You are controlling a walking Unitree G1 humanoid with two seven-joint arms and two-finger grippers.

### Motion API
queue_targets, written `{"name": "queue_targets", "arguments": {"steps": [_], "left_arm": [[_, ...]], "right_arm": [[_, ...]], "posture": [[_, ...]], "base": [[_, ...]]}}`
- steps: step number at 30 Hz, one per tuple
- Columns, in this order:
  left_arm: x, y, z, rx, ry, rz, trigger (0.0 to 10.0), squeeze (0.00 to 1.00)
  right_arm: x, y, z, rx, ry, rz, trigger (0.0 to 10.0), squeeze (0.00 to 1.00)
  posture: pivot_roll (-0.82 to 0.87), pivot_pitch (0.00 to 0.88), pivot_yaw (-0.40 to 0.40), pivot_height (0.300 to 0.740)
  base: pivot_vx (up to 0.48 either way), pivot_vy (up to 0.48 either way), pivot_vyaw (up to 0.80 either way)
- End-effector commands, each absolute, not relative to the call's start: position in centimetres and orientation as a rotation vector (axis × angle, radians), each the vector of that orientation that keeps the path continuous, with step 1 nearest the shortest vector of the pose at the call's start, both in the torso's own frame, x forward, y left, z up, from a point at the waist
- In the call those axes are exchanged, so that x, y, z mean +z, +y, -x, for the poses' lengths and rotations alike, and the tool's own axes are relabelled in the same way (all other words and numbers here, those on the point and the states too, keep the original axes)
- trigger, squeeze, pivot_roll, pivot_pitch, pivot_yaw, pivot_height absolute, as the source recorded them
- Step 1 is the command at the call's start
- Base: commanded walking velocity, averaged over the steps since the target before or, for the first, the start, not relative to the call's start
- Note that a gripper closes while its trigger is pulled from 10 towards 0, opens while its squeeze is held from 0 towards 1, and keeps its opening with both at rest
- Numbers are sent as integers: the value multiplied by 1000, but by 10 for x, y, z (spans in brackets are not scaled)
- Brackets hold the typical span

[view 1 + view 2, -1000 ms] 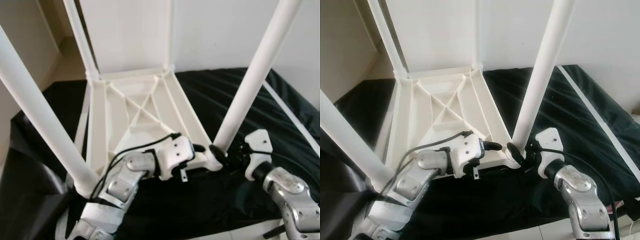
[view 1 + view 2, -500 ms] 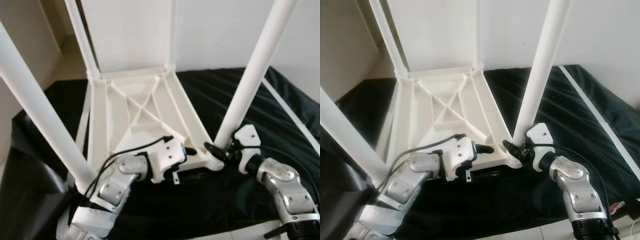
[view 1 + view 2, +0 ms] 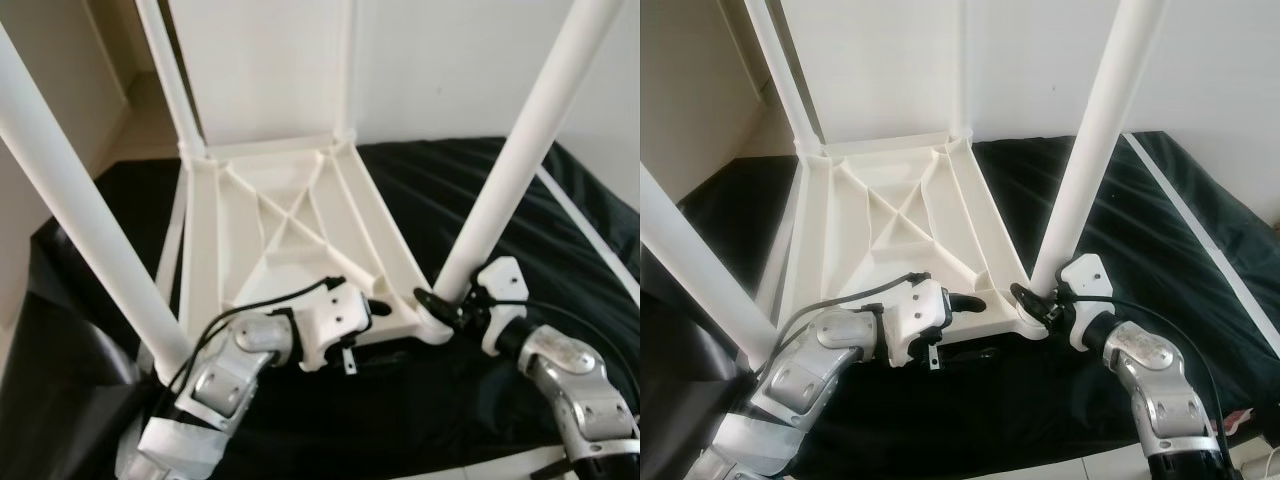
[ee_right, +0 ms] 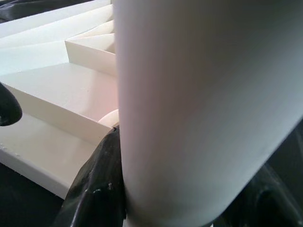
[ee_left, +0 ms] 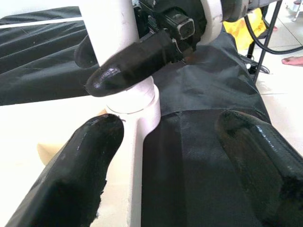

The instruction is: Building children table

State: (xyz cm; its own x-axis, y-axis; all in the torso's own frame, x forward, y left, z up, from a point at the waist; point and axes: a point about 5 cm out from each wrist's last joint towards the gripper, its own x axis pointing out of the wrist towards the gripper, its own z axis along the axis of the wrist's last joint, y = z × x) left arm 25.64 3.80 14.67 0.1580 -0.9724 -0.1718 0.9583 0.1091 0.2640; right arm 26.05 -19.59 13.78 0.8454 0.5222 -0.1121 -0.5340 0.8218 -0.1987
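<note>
Spread black fingers (image 5: pixel 71 184) of the left gripper (image 5: pixel 165 179) were held apart at the near edge of the white ribbed plastic tabletop (image 3: pixel 280 215), which was laid upside down on a black cloth-covered surface (image 3: pixel 470 180); one finger was set over the white edge and the other over the black cloth, with nothing pinched between them. Four white round plastic legs were seen standing up from the tabletop's corners, among them the near left leg (image 3: pixel 85 215). At the tabletop's near right corner, the near right leg (image 3: pixel 510 165) was gripped at its base by the right gripper (image 3: pixel 1032 303), whose black fingers (image 4: pixel 97 189) were pressed against either side of the tube, just above the corner socket (image 5: pixel 135 101).
</note>
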Motion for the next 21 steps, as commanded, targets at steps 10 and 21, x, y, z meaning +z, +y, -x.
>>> {"name": "queue_targets", "arguments": {"steps": [10, 21], "left_arm": [[145, 33, -253, -1440, -34, -317, 10000, 0], [145, 31, -252, -1456, -23, -300, 10000, 0]], "right_arm": [[110, -193, -250, 292, 175, 208, 10000, 0], [103, -160, -248, 156, 186, 117, 10000, 0]], "posture": [[-107, 0, 11, 740], [-109, 0, 13, 740]], "base": [[0, 0, 0], [0, 0, 0]]}}
